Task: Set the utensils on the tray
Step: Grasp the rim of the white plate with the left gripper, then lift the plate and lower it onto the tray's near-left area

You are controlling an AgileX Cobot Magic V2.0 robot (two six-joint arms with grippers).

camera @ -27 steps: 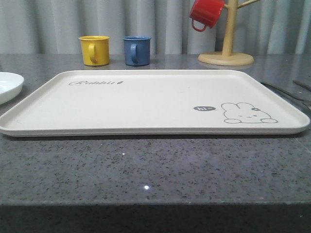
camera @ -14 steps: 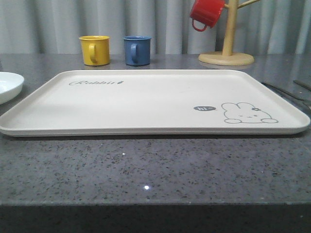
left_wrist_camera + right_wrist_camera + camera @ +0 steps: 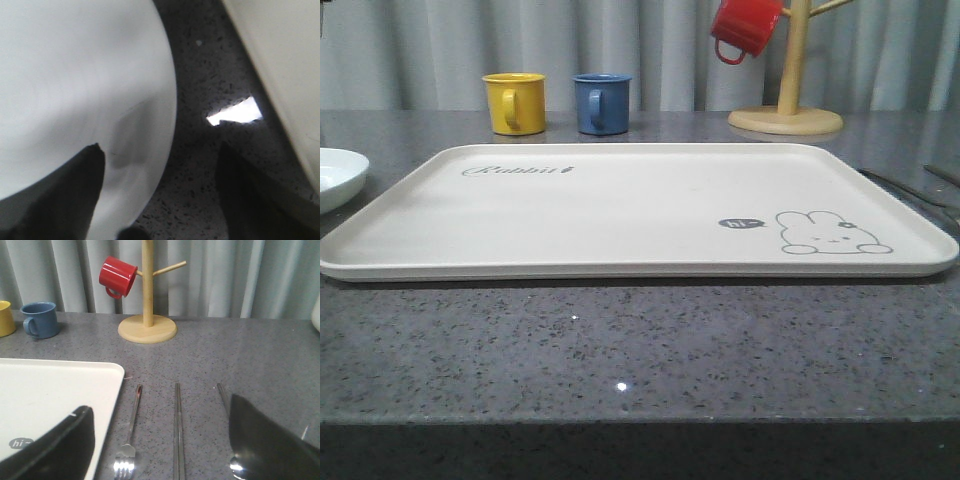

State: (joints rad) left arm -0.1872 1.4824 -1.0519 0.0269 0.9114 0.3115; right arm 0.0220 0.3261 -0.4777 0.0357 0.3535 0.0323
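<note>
The cream tray (image 3: 620, 215) with the rabbit drawing lies across the middle of the table with nothing on it. Off its left end sits the white plate (image 3: 335, 175). In the left wrist view my left gripper (image 3: 160, 146) hangs open close over the plate (image 3: 75, 85), the plate's rim between the fingers. To the right of the tray (image 3: 50, 390) lie the fork (image 3: 131, 425), the chopsticks (image 3: 177, 430) and the spoon (image 3: 223, 394) side by side. My right gripper (image 3: 159, 407) stands open above them, one finger hiding most of the spoon.
A yellow mug (image 3: 515, 103) and a blue mug (image 3: 601, 103) stand behind the tray. At the back right a wooden mug tree (image 3: 786, 118) holds a red mug (image 3: 742, 28). A grey curtain closes the back. Bare stone counter runs along the front.
A small dark edge has come into the top left corner of the front view. The tray, plate and mugs have not moved.
</note>
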